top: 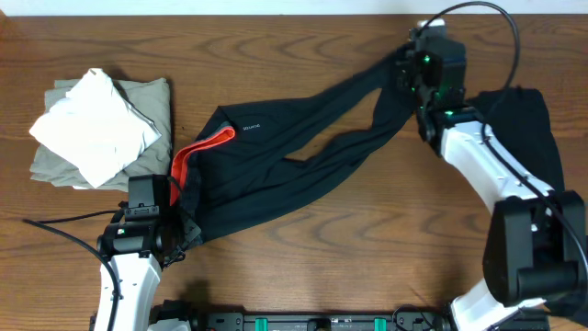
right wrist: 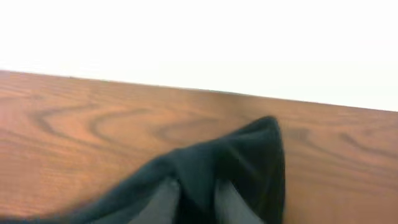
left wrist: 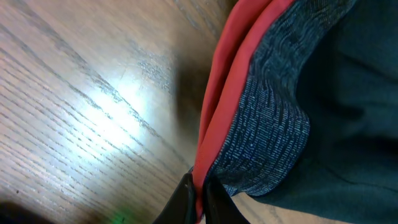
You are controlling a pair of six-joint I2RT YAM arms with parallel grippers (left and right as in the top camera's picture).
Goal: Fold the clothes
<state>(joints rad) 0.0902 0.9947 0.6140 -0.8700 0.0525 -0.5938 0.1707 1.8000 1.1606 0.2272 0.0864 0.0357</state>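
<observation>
Long black pants [top: 303, 156] lie stretched diagonally across the table, with a coral-red waistband lining [top: 197, 152] and a small white logo [top: 251, 123] at the left end. My left gripper [top: 175, 216] is shut on the red waistband edge [left wrist: 217, 112] at the lower left; its fingers [left wrist: 199, 199] pinch the red lining. My right gripper [top: 413, 69] is slightly open on the leg ends at the far right; the black cloth [right wrist: 236, 162] bunches between its fingers [right wrist: 196, 199]. A plain black piece [top: 524, 124] lies under the right arm.
A folded pile of an olive-grey garment [top: 147, 101] with a white cloth [top: 96, 124] on top sits at the far left. The table's far edge [right wrist: 186, 87] is just behind the right gripper. Cables run at both sides.
</observation>
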